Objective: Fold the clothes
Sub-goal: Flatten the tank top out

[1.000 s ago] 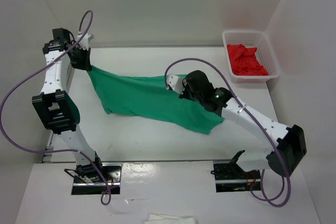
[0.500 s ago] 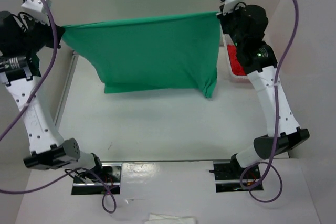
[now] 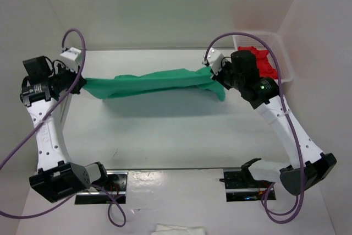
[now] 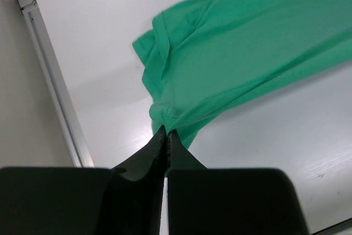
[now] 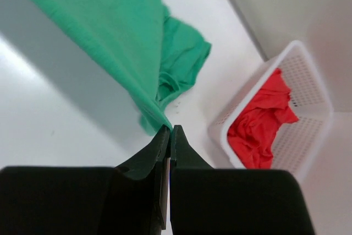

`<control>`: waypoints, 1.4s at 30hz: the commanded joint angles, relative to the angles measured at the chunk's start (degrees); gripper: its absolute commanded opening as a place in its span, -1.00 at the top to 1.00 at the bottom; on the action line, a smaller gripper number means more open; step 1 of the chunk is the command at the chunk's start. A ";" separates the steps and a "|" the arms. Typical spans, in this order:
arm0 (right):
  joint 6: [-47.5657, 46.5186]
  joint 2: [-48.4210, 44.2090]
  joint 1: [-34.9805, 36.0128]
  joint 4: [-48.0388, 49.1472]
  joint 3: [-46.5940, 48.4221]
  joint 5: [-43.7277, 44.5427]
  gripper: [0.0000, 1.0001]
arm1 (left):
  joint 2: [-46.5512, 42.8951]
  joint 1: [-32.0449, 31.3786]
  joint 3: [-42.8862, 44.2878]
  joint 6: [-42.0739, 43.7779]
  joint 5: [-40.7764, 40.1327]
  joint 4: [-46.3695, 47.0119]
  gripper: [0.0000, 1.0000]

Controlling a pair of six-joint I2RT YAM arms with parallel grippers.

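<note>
Lowered, T-shirt sags — wrist views show left tool and right tool pinching it.

A white table fills the middle of the overhead view. It is closed in by plain white panels: a back wall across the top of the frame, a left wall slanting down one side and a right wall down the other. A thin metal rail runs along the table's left edge, and a paler white board spans the bottom of the frame. The light is soft and even, leaving only a faint grey shadow across the table's far half.
</note>
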 commanded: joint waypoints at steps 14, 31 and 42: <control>-13.82 -10.98 6.08 -28.89 -12.11 -13.32 0.62 | -25.20 -0.61 -26.23 32.89 -10.33 -10.76 0.73; -5.74 -12.12 11.90 -16.43 -15.28 -10.16 -0.77 | -28.19 -0.61 -27.38 31.95 -11.31 -10.35 -0.78; 4.20 0.96 11.90 -2.54 -15.37 -6.20 -0.74 | -6.23 -1.13 -23.96 20.79 -11.75 -2.69 -0.73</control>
